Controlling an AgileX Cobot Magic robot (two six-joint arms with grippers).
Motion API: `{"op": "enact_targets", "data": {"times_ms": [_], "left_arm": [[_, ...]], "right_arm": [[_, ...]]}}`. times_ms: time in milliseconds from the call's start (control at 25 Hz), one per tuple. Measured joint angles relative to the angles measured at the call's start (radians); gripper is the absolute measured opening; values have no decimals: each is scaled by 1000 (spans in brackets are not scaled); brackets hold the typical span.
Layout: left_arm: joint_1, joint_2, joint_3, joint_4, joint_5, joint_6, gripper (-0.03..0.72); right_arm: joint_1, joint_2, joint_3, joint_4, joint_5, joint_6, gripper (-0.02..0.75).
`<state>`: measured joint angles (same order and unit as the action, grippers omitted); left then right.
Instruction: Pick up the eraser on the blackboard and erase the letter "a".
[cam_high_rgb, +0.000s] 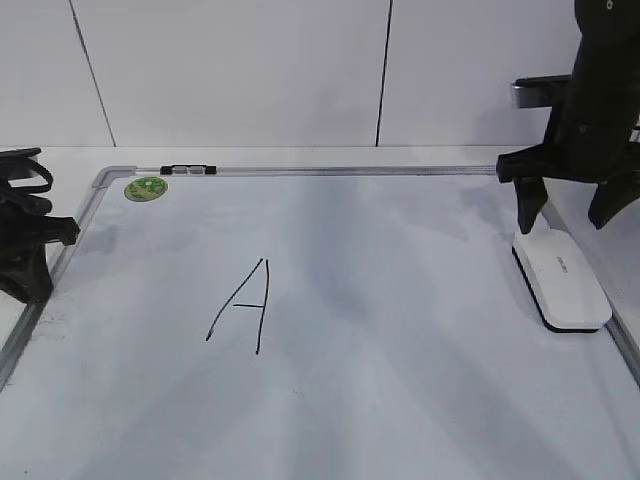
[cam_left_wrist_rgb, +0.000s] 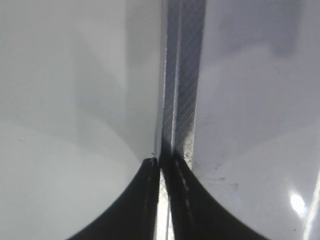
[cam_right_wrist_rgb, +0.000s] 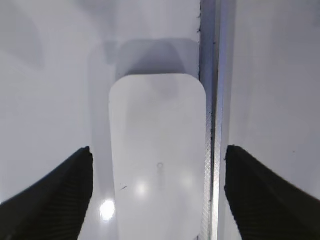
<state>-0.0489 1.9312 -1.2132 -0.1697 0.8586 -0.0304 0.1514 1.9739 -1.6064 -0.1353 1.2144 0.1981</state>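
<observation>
The white eraser (cam_high_rgb: 560, 275) lies flat on the blackboard (cam_high_rgb: 350, 171), a white board with a silver frame, close to its right edge. My right gripper (cam_high_rgb: 570, 205) is open and hovers just above the eraser's far end. In the right wrist view its fingers (cam_right_wrist_rgb: 157, 165) straddle the eraser (cam_right_wrist_rgb: 157, 115) without touching it, and the right finger is outside the frame (cam_right_wrist_rgb: 212, 100). The only letter in view is a tall angular capital "A" (cam_high_rgb: 245, 305) at centre-left. No small cursive "a" shows. My left gripper (cam_high_rgb: 40, 260) is shut and empty at the board's left frame (cam_left_wrist_rgb: 182, 75).
A green round magnet (cam_high_rgb: 146, 188) sits in the board's far left corner. A black-and-white clip (cam_high_rgb: 188, 169) sits on the far frame edge. A white wall stands behind the table.
</observation>
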Motion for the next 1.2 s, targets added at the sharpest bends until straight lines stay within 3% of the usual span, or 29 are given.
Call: {"op": "enact_targets", "data": {"times_ms": [160, 320, 800, 1200], "left_arm": [[0, 0, 0, -2, 0, -2, 249], [0, -54, 6, -2, 0, -4, 316], [0, -383, 6, 2, 60, -4, 322], [0, -667, 7, -2, 154, -4, 277]], "right_arm": [[0, -1, 0, 0, 2, 0, 646], [0, -29, 0, 4, 4, 0, 646], [0, -248, 0, 29, 11, 0, 630], [0, -522, 0, 77, 32, 0, 549]]}}
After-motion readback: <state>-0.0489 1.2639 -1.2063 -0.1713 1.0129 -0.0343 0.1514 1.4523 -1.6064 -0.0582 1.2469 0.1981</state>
